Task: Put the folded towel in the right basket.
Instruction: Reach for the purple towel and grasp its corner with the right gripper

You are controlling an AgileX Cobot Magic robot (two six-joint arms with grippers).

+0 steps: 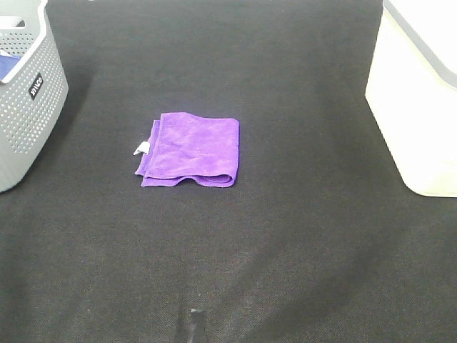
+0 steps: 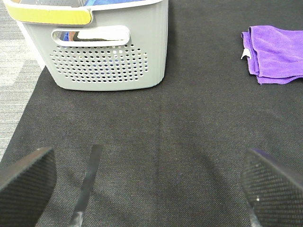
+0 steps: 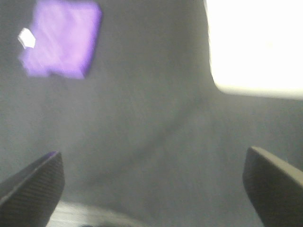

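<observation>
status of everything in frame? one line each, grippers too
purple towel: folded, lying flat on the black mat, not gripped
grey basket: upright on the left, blue item inside
white basket: upright on the right, inside not visible
left gripper: open, empty, over bare mat
right gripper: open, empty, view blurred

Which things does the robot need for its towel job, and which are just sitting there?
Needed:
- purple folded towel
- white basket, on the right

Just lying about:
- grey perforated basket, on the left
- black mat underneath
</observation>
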